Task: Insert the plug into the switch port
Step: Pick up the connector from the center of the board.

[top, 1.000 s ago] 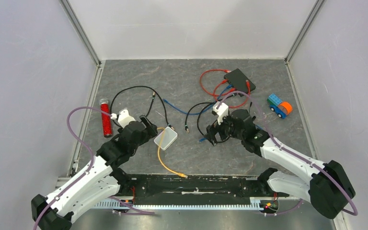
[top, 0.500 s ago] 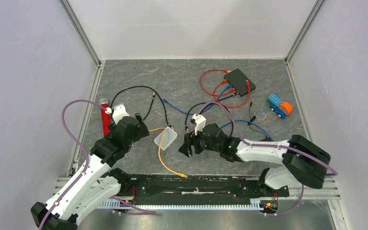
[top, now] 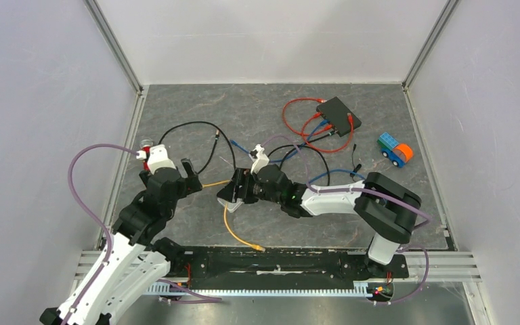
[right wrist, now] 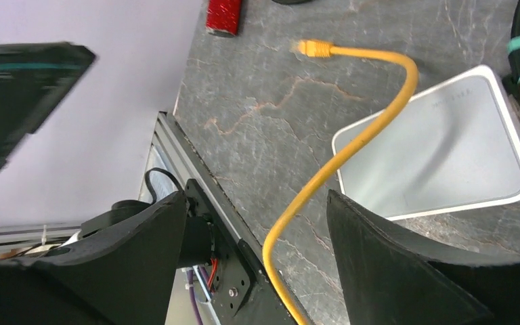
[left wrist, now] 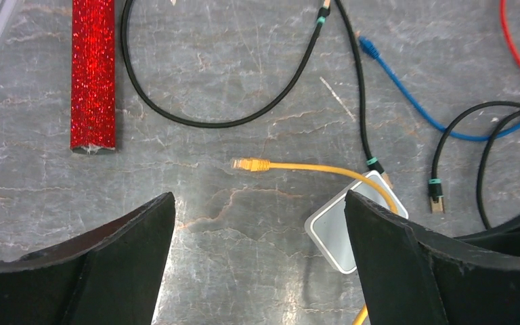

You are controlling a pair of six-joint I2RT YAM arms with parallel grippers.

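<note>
- At the bottom of the top view, one end of the yellow cable (top: 227, 223) lies just in front of the black base rail (top: 277, 261). From there the cable runs up the frame towards the grippers.
- The left gripper (top: 191, 177) hangs over the table (top: 176, 101) left of centre. Its fingers are wide apart and hold nothing; its wrist view shows table, cables and part of the white box between them.
- The right gripper (top: 233, 193) is stretched across to just beside the left one, also with its fingers apart. From above it hides the white box almost wholly.
- The right wrist view shows what the top view cannot. The white box (right wrist: 440, 162) lies flat, and the yellow cable arches past its corner, between the fingers. Whether the cable touches a finger cannot be told.
- The yellow plug (left wrist: 250, 164) at the cable's free end rests on bare table left of the box, in no port.
- A black cable (left wrist: 378, 169) ends in a teal-banded plug just beside the box's far corner.
- The red glitter tube (left wrist: 93, 74) fills the upper left of the left wrist view; from above, the left arm covers most of it.
- A blue cable (left wrist: 406, 88) lies further up, at the upper right of that view.
- Far off, at the upper right of the top view, the black switch (top: 338, 115) sits among loops of red cable (top: 298, 101). A toy truck (top: 396, 150) stands near it, to its right.
</note>
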